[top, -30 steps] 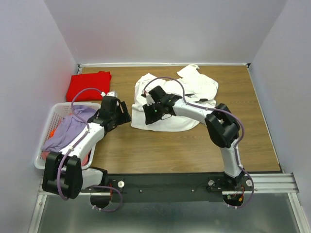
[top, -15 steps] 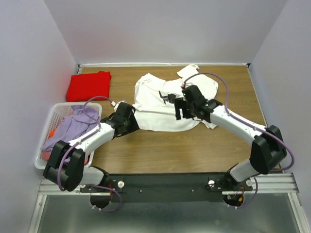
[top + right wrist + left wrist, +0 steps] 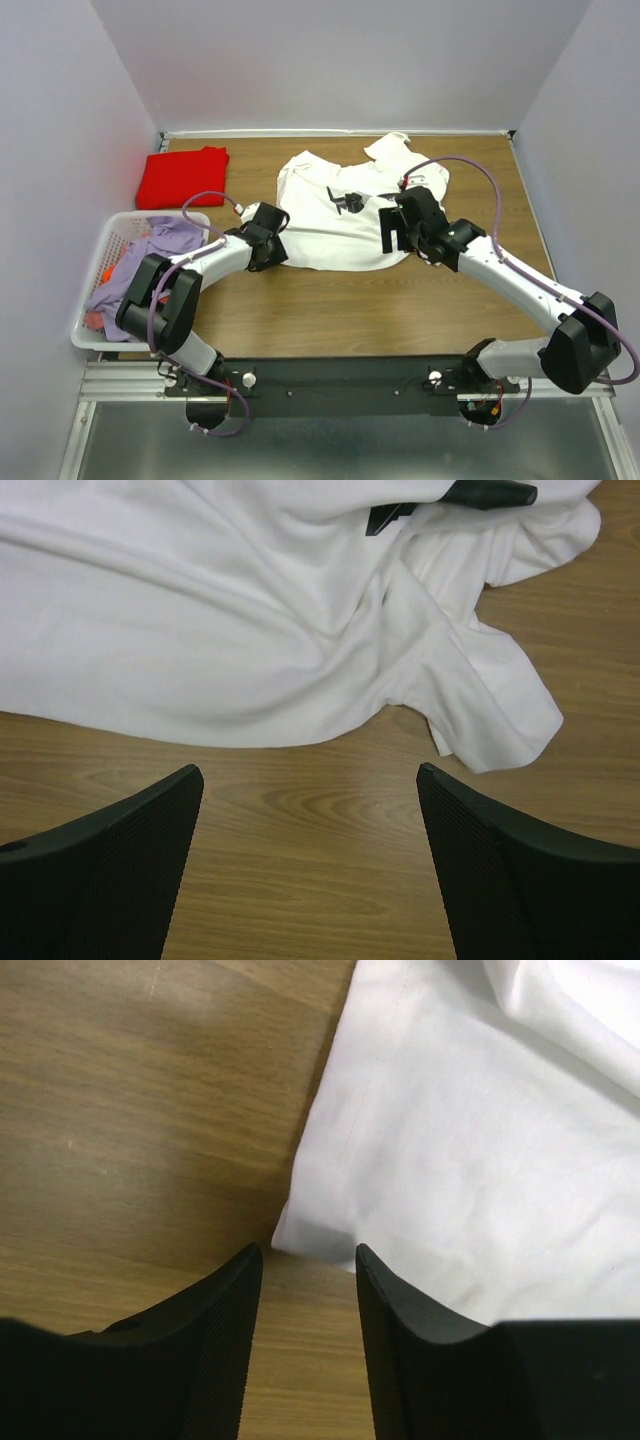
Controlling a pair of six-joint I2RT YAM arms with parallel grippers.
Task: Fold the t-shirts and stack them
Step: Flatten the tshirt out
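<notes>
The white t-shirt (image 3: 325, 225) lies spread on the wooden table, its black chest print (image 3: 348, 200) facing up. The red t-shirt (image 3: 182, 175) lies folded at the back left. My left gripper (image 3: 272, 243) is low at the white t-shirt's near left corner. In the left wrist view that corner of the white t-shirt (image 3: 320, 1240) sits just past the left gripper (image 3: 308, 1257), which is open with bare wood between its fingers. My right gripper (image 3: 392, 234) hovers over the shirt's near right hem. In the right wrist view the right gripper (image 3: 310, 777) is wide open and empty, with the white t-shirt (image 3: 230, 640) ahead.
A white slatted laundry basket (image 3: 90, 322) at the near left holds a purple garment (image 3: 150, 255) and something orange. A sleeve (image 3: 495, 715) of the white shirt sticks out toward the right. Grey walls close in the table on three sides.
My right arm swung from the shirt's left part to its right side and opened, and the shirt now lies flatter. My left gripper moved right to the shirt's corner, its jaws narrowing.
</notes>
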